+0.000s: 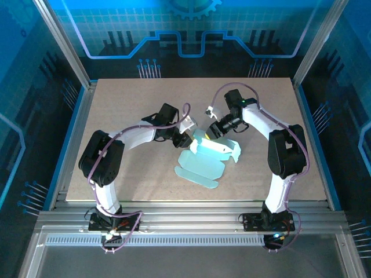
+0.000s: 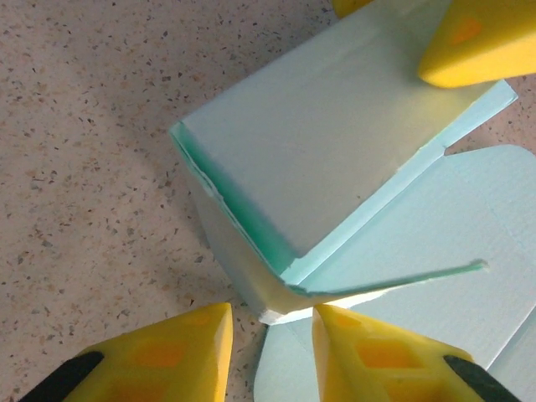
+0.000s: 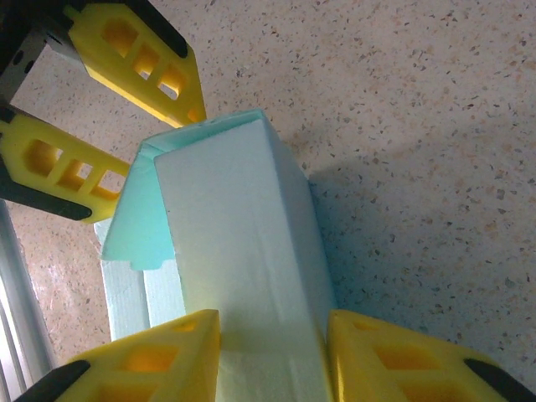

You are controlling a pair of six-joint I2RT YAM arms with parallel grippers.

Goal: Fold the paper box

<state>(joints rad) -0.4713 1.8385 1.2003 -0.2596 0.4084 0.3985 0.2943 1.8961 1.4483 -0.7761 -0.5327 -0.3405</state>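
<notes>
Mint-blue cardboard sat near the middle of the table (image 1: 127, 174) in the top view: the paper box (image 1: 203, 165), half formed, with its far end raised into walls and its flaps lying flat toward the arm bases. Both arms reached inward to that raised end, the left gripper (image 1: 186, 141) from the left and the right gripper (image 1: 212, 131) from behind, probably so one could steady the shape while the other worked a fold.

From the left wrist, the paper box (image 2: 318, 142) showed a folded corner with a loose flap curling out beneath it. The left gripper (image 2: 272, 352) had its jaws apart, straddling that corner without clamping it, seemingly lined up to pinch the crease. A yellow fingertip (image 2: 477, 38) of the other arm pressed at the far edge.

From the right wrist, the right gripper (image 3: 270, 356) was part open astride an upright panel of the paper box (image 3: 243, 251), without clamping it; that position looked meant to keep the walls standing. The left gripper (image 3: 161, 141) stood parted at the opposite corner.
</notes>
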